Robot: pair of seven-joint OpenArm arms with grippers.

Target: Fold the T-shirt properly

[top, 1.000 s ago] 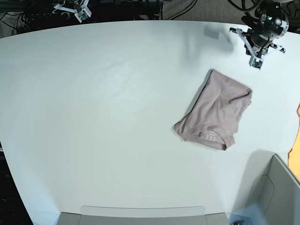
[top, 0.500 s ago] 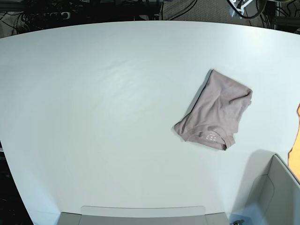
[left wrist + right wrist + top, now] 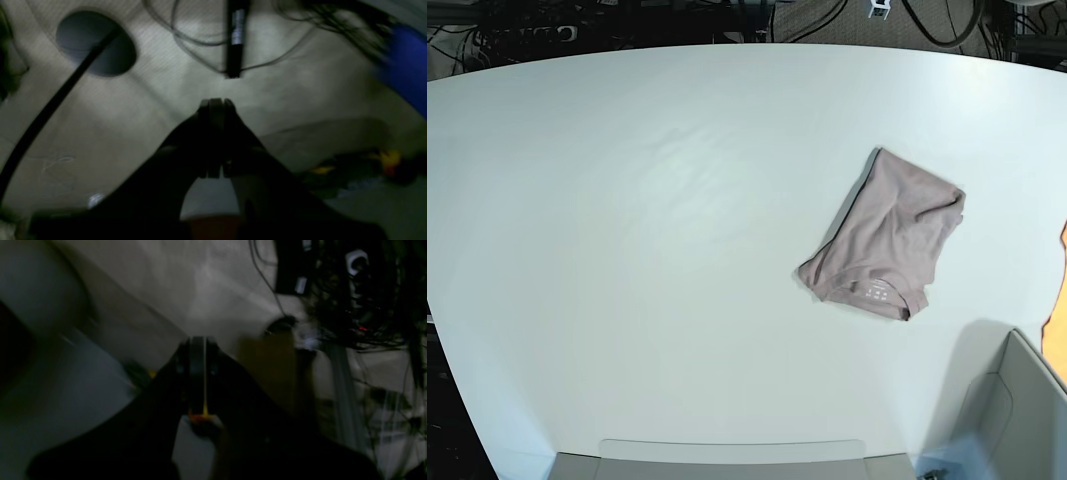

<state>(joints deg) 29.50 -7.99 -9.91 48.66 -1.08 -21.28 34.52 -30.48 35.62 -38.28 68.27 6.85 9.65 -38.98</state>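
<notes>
The T-shirt (image 3: pixel 887 238) lies folded into a compact mauve-pink bundle on the white table (image 3: pixel 647 220), right of centre, with its collar and pale print toward the near edge. No gripper touches it. My left gripper (image 3: pixel 216 101) is shut and empty, held over the floor and cables beyond the table. Only a small white tip of it (image 3: pixel 879 8) shows at the top edge of the base view. My right gripper (image 3: pixel 197 339) is shut and empty, also off the table, and is out of the base view.
A grey box (image 3: pixel 1012 400) stands at the near right corner. A flat grey tray (image 3: pixel 727 452) sits at the near edge. An orange object (image 3: pixel 1060 290) pokes in at the right edge. Cables and power strips (image 3: pixel 527 35) lie beyond the far edge.
Both arms have drawn back from the table's far corners and almost out of the base view. The T-shirt has not moved.
</notes>
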